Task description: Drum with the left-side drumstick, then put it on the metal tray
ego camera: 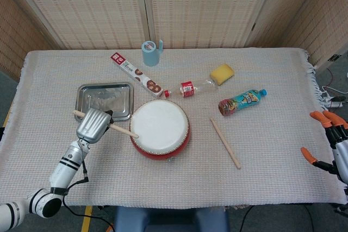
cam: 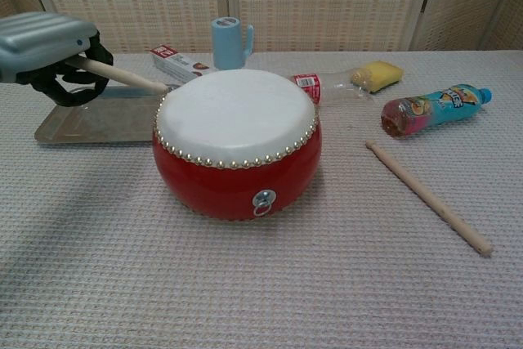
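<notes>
The left hand [ego camera: 93, 125] grips one drumstick [ego camera: 120, 130] at lower left of the head view, its tip at the left edge of the single drum [ego camera: 160, 129]. The chest view omits the right hand [ego camera: 329, 145], empty with fingers spread. A second drumstick [ego camera: 225, 143] lies right of the drum; one tray [ego camera: 104, 101] sits upper left.

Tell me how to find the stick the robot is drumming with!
Find the red drum mid-table. The left hand beside it holds a wooden stick whose tip reaches the drum's white top. The other stick lies flat on the cloth, right of the drum.
</notes>
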Robot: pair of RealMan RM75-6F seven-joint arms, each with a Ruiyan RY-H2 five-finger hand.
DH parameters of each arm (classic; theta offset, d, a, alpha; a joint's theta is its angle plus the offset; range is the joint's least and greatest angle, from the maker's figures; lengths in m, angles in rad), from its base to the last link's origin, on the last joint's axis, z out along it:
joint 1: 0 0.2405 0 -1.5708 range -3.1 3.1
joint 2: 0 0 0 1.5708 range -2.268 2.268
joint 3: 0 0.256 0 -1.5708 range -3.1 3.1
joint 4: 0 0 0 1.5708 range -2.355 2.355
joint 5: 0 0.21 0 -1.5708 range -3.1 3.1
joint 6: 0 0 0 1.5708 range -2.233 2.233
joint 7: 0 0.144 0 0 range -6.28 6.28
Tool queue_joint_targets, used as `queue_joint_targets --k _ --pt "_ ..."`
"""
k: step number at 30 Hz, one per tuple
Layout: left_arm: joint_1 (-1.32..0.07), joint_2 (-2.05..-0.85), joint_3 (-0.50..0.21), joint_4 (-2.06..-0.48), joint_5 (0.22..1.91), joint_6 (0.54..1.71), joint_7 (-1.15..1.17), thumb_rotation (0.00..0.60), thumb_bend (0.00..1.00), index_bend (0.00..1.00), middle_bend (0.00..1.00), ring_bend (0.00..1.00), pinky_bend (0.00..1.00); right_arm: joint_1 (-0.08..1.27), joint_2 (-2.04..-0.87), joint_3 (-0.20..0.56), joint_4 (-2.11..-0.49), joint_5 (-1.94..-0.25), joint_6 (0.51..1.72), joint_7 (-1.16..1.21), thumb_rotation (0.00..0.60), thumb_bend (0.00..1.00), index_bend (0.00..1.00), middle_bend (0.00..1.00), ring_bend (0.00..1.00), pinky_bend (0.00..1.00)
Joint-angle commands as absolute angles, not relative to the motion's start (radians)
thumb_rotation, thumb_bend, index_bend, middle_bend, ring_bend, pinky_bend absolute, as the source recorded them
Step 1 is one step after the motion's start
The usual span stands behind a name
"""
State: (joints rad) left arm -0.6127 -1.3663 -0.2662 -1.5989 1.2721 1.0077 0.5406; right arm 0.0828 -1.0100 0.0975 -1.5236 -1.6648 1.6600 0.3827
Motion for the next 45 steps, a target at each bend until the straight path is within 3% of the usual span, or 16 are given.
queue_joint_targets --k 1,4,9,14,22,23,27,40,45 --pt "-0.675 -1.399 -0.274 -1.627 1.143 0.981 0.653 0.6 0.87 1.0 1.0 1.0 1.0 0.084 -1.012 0.096 -1.52 -1.665 1.661 0.389 0.6 0.27 0.07 0.15 0.03 0.13" --pt "-0.692 -1.411 -0.275 -1.629 1.082 0.985 0.685 0.6 0.86 1.0 1.0 1.0 1.0 0.083 -1.012 0.093 -1.516 -1.666 1.663 0.393 0.6 0.27 0.07 0.15 0.03 0.13" --pt "-0.694 -1.411 -0.277 -1.636 1.04 1.02 0.663 0.6 0.69 1.0 1.0 1.0 1.0 0.079 -1.013 0.089 -1.507 -1.662 1.668 0.406 0.6 0.27 0.07 0.15 0.03 0.13" --pt "-0.687 -1.404 -0.277 -1.632 1.058 1.067 0.616 0.463 0.49 1.0 1.0 1.0 1.0 0.085 -1.019 0.086 -1.499 -1.665 1.663 0.412 0.6 0.27 0.07 0.15 0.03 0.13" --pt "-0.682 -1.401 -0.277 -1.62 1.068 1.097 0.537 0.43 0.34 1.0 1.0 1.0 1.0 0.097 -1.022 0.086 -1.502 -1.664 1.65 0.407 0.6 0.27 0.07 0.15 0.03 0.13" --pt "-0.683 -1.402 -0.275 -1.618 1.068 1.097 0.533 0.437 0.34 1.0 1.0 1.0 1.0 0.098 -1.023 0.086 -1.502 -1.664 1.65 0.408 0.6 0.27 0.07 0.15 0.03 0.13" --pt "-0.697 -1.413 -0.263 -1.605 1.056 1.092 0.551 0.593 0.45 1.0 1.0 1.0 1.0 0.098 -1.024 0.083 -1.502 -1.665 1.651 0.406 0.6 0.27 0.07 0.15 0.03 0.13" --pt "-0.735 -1.458 -0.249 -1.588 1.018 1.105 0.608 0.6 0.49 1.0 1.0 1.0 1.0 0.092 -1.024 0.081 -1.505 -1.655 1.657 0.405 0.6 0.27 0.07 0.15 0.03 0.13" --pt "-0.775 -1.5 -0.224 -1.57 1.029 1.126 0.736 0.6 0.49 1.0 1.0 1.0 1.0 0.094 -1.027 0.081 -1.503 -1.652 1.655 0.408 0.6 0.27 0.07 0.15 0.03 0.13"
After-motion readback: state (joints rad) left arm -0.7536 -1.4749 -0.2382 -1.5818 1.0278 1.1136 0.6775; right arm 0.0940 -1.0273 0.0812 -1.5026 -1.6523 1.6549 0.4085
